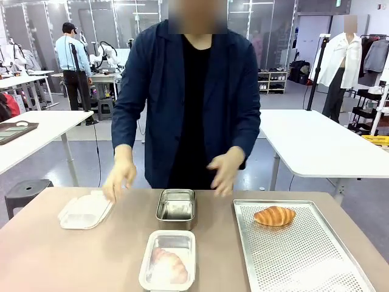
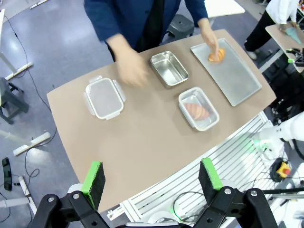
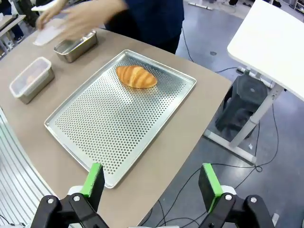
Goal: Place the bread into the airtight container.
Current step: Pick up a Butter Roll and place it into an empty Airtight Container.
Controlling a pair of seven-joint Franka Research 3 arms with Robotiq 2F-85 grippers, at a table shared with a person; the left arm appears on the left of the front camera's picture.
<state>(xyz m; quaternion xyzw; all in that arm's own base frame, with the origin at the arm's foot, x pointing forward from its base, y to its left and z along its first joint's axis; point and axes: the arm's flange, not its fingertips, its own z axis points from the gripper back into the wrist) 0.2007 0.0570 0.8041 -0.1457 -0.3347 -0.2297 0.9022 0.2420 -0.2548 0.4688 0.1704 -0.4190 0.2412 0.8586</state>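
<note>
Golden croissant [image 1: 275, 215] lay on perforated steel tray [image 1: 304, 261], right of frame. Another pale bread piece [image 1: 170, 265] sat in clear plastic container [image 1: 144, 267], bottom centre. Left gripper [image 2: 151, 162] and right gripper [image 3: 151, 166] gaped wide, empty. Probably half done.

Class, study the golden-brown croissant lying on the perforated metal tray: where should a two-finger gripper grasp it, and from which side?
Grip the golden-brown croissant across its thick middle, coming down from above, fingers on the two long flanks. It lies flat on the perforated metal tray; its ends taper and would likely slip.
</note>
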